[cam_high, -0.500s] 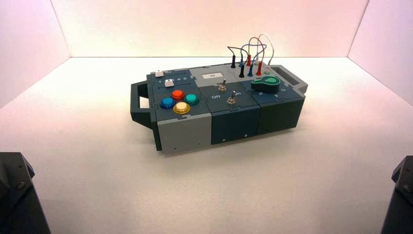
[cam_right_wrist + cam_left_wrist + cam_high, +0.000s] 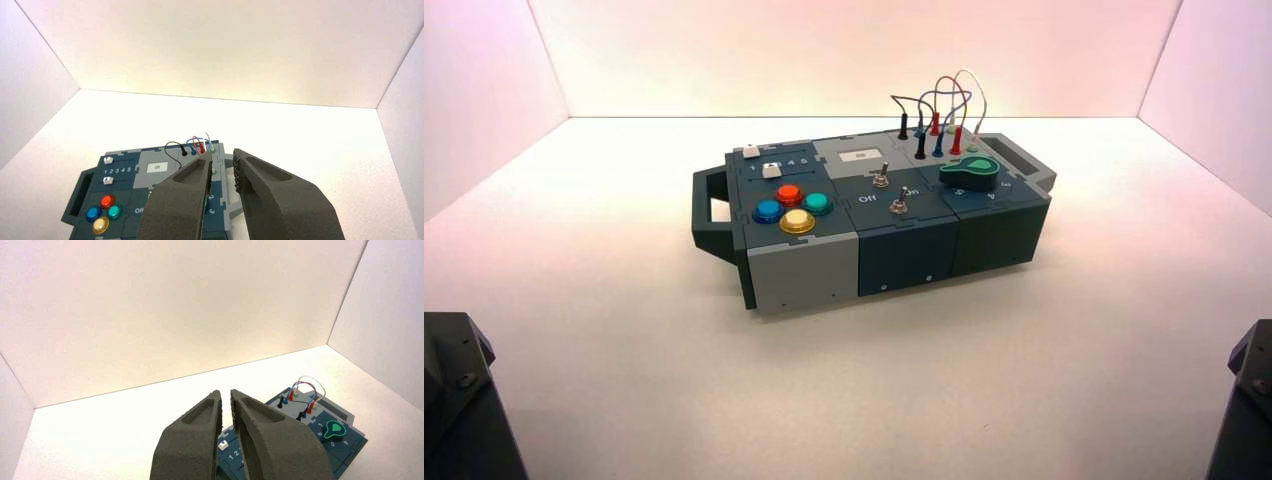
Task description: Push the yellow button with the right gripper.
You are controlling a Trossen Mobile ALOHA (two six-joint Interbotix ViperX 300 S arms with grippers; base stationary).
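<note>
Pale desk (image 2: 844,380), box (image 2: 804,275) central; yellow button (image 2: 797,221) near left. Right hand (image 2: 223,154), near right, nearly shut and empty, should start by reaching left; left hand (image 2: 226,394) idles near left.

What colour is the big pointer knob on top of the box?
The big pointer knob is green with a darker green base; the high view shows it best.

High view looks down over the whole box (image 2: 904,255); both wrist views share its wires (image 2: 944,110).
</note>
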